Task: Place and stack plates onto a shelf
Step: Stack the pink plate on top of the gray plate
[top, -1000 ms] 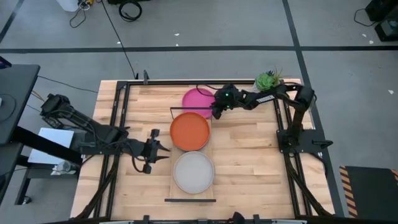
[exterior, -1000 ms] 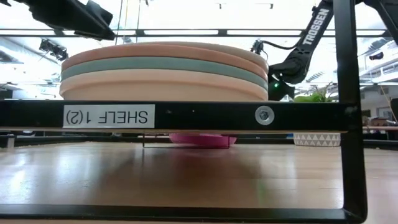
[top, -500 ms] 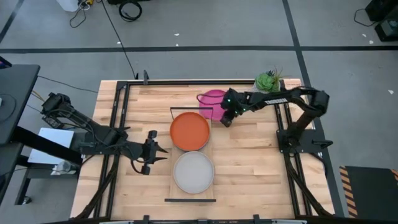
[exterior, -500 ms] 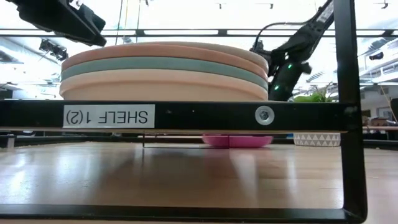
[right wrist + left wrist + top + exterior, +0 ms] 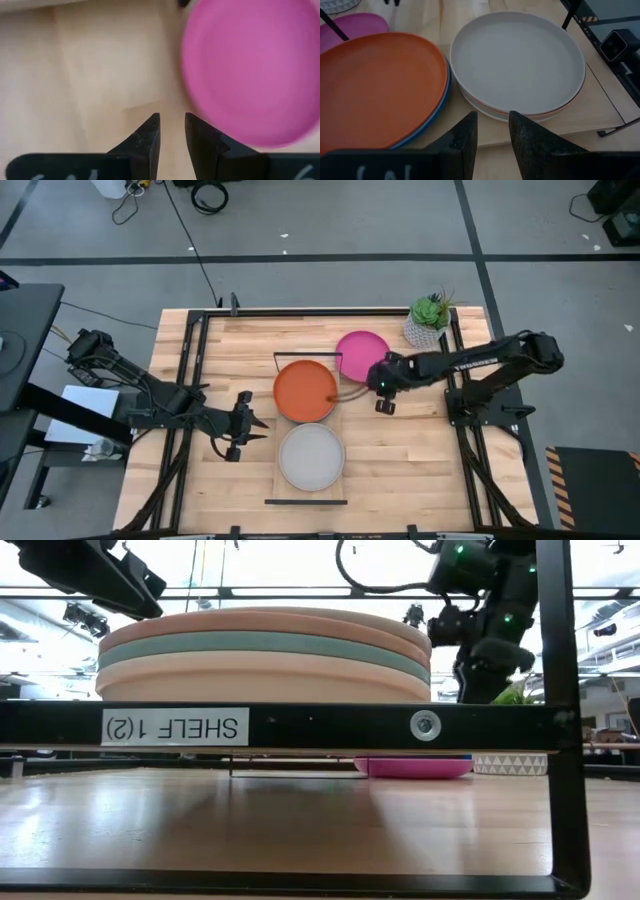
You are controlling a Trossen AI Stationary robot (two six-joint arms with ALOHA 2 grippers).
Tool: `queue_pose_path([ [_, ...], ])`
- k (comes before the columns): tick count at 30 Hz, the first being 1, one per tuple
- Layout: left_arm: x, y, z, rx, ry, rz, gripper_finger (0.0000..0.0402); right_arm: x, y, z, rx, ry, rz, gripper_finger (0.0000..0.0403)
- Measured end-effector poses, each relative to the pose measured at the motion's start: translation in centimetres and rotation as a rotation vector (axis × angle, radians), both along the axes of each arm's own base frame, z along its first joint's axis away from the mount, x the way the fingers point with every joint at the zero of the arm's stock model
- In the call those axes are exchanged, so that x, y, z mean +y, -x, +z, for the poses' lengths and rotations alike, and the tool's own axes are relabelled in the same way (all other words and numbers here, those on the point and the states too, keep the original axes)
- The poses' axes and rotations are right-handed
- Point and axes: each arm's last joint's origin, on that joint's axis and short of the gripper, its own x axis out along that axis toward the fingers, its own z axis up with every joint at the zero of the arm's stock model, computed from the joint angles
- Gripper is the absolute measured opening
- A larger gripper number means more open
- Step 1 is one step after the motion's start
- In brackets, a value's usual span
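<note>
My right gripper (image 5: pixel 383 393) has swung from the upper middle of the high view down and right, now sitting right of the orange plate (image 5: pixel 305 391). The magenta plate (image 5: pixel 362 353) has slid rightward from behind that stack, now lying fully clear on the tabletop, beside the potted plant (image 5: pixel 428 319).

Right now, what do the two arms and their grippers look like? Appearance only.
Both arms are dark, near-black, slim jointed links. The left gripper and right gripper each have two dark, textured, tapering fingers. The right arm shows green indicator lights and a looping black cable in the low view. White lettering runs along the base of each wrist view, too cropped to read.
</note>
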Motion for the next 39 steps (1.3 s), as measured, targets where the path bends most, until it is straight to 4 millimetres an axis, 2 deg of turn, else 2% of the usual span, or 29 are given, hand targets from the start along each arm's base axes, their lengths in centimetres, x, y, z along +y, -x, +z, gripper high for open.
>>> queue_pose_path([
  [4, 0.0, -0.1, 0.1, -0.014, 0.005, 0.002, 0.0118, 1.2, -0.6, -0.8, 0.053, 0.201, 0.085, 0.0099],
  [7, 0.0, -0.1, 0.1, -0.017, 0.006, 0.003, 0.0118, 1.4, -1.5, -2.0, 0.068, 0.225, 0.095, 0.0110],
  [16, 0.0, -0.1, 0.0, -0.011, 0.000, 0.001, 0.0118, -0.3, -2.4, -4.9, 0.187, 0.245, 0.067, 0.0193],
  [20, 0.0, -0.1, 0.0, -0.010, -0.010, -0.004, 0.0118, -1.5, -2.4, -5.9, 0.247, 0.293, 0.031, 0.0204],
  [23, 0.0, -0.1, 0.0, -0.009, -0.010, -0.004, 0.0118, -2.0, -2.4, -6.7, 0.279, 0.279, 0.020, 0.0184],
  [27, 0.0, -0.1, 0.0, -0.009, -0.009, -0.004, 0.0118, -1.9, -2.6, -7.3, 0.300, 0.255, 0.030, 0.0130],
  [33, 0.0, -0.1, 0.0, -0.008, 0.005, 0.004, 0.0118, 0.1, -1.6, -6.8, 0.348, 0.242, 0.066, 0.0026],
  [35, -0.1, -0.1, 0.0, -0.003, 0.020, -0.003, 0.0118, 1.2, -1.2, -5.9, 0.329, 0.203, 0.067, 0.0016],
  [39, -0.1, -0.1, 0.0, 0.002, 0.044, 0.001, 0.0118, 3.9, 0.2, -4.1, 0.328, 0.117, 0.044, 0.0031],
])
